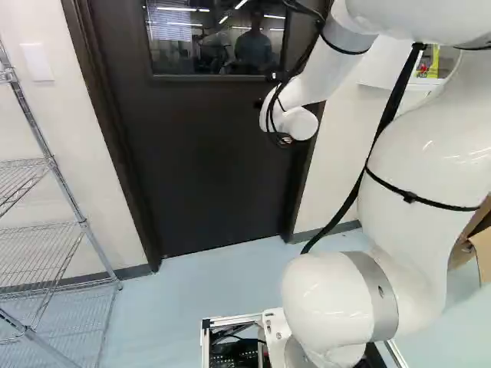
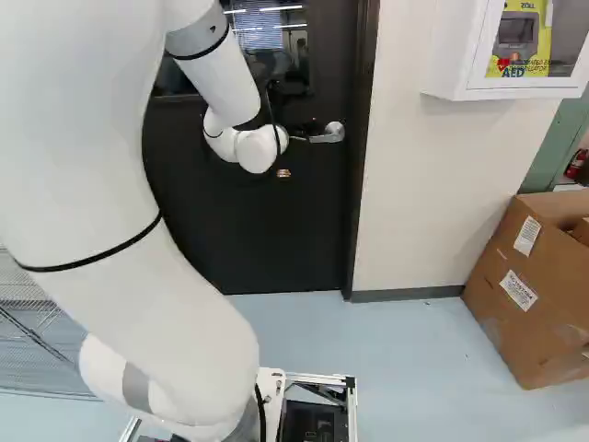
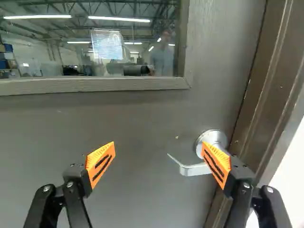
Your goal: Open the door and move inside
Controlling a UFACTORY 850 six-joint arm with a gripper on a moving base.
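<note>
The dark door point(image 1: 199, 153) stands closed in its frame, a window in its upper half. In the right base view my gripper point(image 2: 283, 173) is mostly hidden behind the arm's wrist, an orange pad showing just beside the silver door handle point(image 2: 329, 134). The wrist view has the gripper point(image 3: 158, 151) wide open, facing the door. There, the lever handle point(image 3: 192, 169) lies ahead, its free end between the two fingers' lines; one orange pad covers part of the lever by its round base. Whether that pad touches it, I cannot tell.
A wire shelf point(image 1: 46, 253) stands left of the door. To its right, a white cabinet point(image 2: 460, 55) hangs on the wall above cardboard boxes point(image 2: 525, 295) on the floor. The brown door frame point(image 3: 259, 104) runs close beside the handle.
</note>
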